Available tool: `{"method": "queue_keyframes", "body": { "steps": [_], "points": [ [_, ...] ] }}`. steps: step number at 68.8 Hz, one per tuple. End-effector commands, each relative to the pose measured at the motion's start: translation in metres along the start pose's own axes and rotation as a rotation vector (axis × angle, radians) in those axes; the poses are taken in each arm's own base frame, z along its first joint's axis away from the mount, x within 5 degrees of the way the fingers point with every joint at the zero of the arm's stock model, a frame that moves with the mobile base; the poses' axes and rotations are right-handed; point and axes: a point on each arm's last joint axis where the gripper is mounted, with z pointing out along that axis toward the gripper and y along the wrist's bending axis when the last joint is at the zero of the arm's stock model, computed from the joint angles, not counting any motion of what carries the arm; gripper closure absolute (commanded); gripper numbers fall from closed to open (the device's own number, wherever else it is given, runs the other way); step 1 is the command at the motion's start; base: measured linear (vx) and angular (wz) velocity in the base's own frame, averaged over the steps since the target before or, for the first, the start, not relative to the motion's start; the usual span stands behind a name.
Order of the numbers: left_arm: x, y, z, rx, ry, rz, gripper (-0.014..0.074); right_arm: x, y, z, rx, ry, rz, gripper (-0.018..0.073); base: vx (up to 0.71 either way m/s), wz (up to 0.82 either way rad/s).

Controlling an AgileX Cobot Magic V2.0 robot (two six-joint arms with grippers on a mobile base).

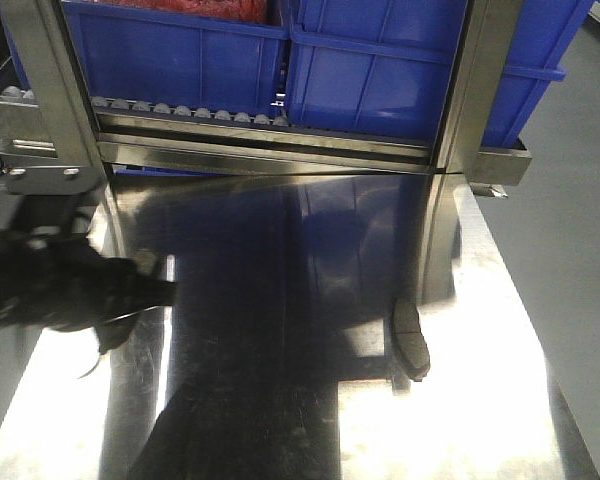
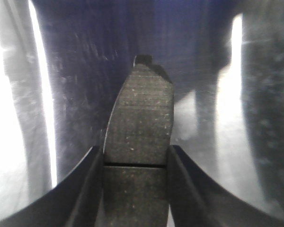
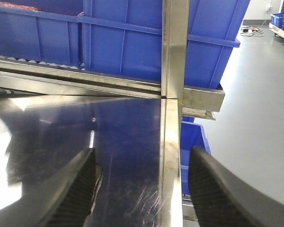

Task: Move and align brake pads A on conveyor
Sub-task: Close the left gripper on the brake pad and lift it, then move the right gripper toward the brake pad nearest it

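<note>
The jaws of the left gripper (image 2: 135, 150) are clamping one brake pad (image 2: 139, 113) over the shiny worktop (image 1: 280, 400), at its left. The right gripper (image 3: 144, 152) is gaping wide, empty. A second pad (image 1: 411, 345) is lying at the right. No pad is showing on the conveyor, so placing and aligning are seemingly remaining.

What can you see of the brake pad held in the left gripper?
The brake pad is a flat, dark-grey oblong with a rough, pale-speckled face, one curved long edge and a thin groove across its middle. A black tab shows at its far end. The left gripper clamps both long sides near the groove, over the shiny steel table; contact with it is unclear.
</note>
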Motion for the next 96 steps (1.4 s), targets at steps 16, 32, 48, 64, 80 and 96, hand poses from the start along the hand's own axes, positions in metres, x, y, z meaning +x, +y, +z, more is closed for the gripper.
{"method": "queue_keyframes", "body": {
  "steps": [16,32,48,64,80,96],
  "points": [
    [0.043,0.035,-0.089,0.103,-0.328,0.029,0.0603,-0.014,0.000,-0.002,0.001,-0.086,-0.010,0.0136,0.00,0.00],
    [0.084,0.059,-0.126,0.150,-0.514,0.132,0.0603,-0.014,0.000,-0.002,0.001,-0.086,-0.010,0.0136,0.00,0.00],
    [0.121,0.079,-0.153,0.186,-0.717,0.207,0.0603,-0.014,0.000,-0.002,0.001,-0.086,-0.010,0.0136,0.00,0.00],
    [0.144,0.090,-0.160,0.234,-0.821,0.178,0.0603,-0.014,0.000,-0.002,0.001,-0.086,-0.010,0.0136,0.00,0.00],
    [0.145,0.090,-0.163,0.252,-0.868,0.178,0.0603,-0.014,0.000,-0.002,0.001,-0.086,-0.010,0.0136,0.00,0.00],
    [0.145,0.090,-0.163,0.253,-0.868,0.177,0.0603,-0.014,0.000,-0.002,0.001,-0.087,-0.010,0.0136,0.00,0.00]
  ]
}}
